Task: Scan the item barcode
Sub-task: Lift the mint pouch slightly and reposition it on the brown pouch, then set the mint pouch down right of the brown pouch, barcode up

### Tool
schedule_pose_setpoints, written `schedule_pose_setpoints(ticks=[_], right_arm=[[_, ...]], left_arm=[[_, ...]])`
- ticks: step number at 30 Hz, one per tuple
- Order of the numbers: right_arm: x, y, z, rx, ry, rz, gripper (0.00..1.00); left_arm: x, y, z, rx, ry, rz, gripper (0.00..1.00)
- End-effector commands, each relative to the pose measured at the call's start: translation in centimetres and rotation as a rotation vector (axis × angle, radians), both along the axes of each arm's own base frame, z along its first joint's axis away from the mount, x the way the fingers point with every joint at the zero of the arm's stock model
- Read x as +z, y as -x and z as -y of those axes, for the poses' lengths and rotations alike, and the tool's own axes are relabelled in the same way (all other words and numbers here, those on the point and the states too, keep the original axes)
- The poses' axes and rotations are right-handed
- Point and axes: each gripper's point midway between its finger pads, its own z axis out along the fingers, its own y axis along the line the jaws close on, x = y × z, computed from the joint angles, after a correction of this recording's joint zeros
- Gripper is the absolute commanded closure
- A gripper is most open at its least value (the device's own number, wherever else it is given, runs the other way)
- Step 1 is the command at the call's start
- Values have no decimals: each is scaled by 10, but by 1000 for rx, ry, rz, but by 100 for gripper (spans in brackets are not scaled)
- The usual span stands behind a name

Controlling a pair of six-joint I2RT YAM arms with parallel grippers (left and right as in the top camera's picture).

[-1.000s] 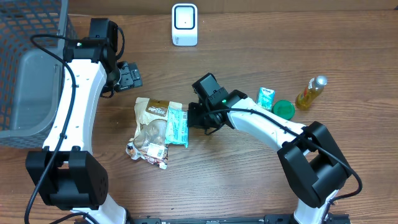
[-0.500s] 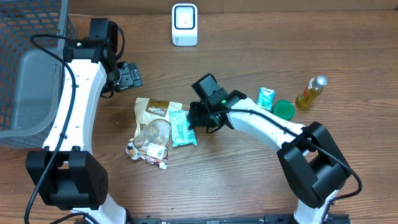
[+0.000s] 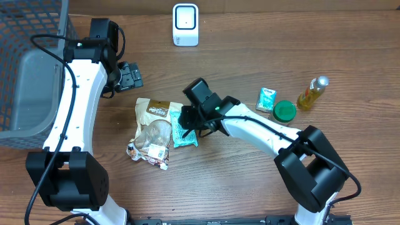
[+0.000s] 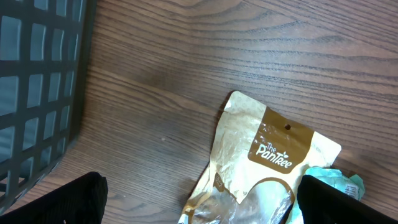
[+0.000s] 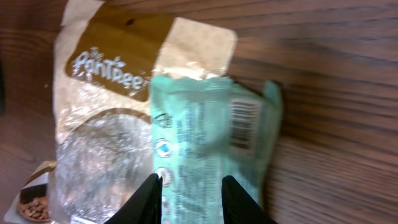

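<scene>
The right tool (image 3: 189, 117) has swung left since the earlier frame and now hangs over the upper end of the teal packet (image 3: 184, 134), which has shifted and turned slightly. The tool's fingers stand a little apart and grip nothing. The packet lies flat on the bench (image 3: 237, 181) with its barcode (image 5: 244, 124) facing up and its left edge overlapping the brown pouch (image 3: 152, 119). Bare wood runs from the packet to the scanner (image 3: 185, 25) at the far edge. The left tool (image 3: 129, 76) is spread wide near the basket (image 3: 25, 37), apart from the pouch. A small box (image 3: 267, 99), a green lid (image 3: 284, 110) and a bottle (image 3: 311, 92) sit well to the right.
</scene>
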Motion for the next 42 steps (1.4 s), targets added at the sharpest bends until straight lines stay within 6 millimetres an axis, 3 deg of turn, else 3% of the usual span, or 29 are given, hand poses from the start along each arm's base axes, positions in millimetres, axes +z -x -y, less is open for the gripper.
schedule_pose_setpoints(ticks=[1, 5, 11, 22, 25, 32, 36, 42], right_arm=[[5, 6, -13, 30, -15, 31, 72], [-5, 5, -18, 29, 18, 59, 73], [-15, -4, -2, -18, 109, 99, 75], [-23, 8, 11, -17, 168, 44, 79], [-26, 6, 22, -37, 222, 55, 91], [-25, 1, 48, -77, 283, 32, 90], [-17, -4, 74, -127, 315, -8, 92], [-14, -4, 92, -155, 358, -27, 92]], left_arm=[[5, -4, 1, -15, -14, 15, 0], [5, -4, 1, -16, -14, 15, 0], [5, -4, 1, -16, -14, 15, 0], [5, -4, 1, -15, -14, 15, 0], [5, -4, 1, -15, -14, 15, 0], [5, -4, 1, -16, -14, 15, 0], [5, -4, 1, -16, -14, 15, 0], [5, -4, 1, -15, -14, 15, 0]])
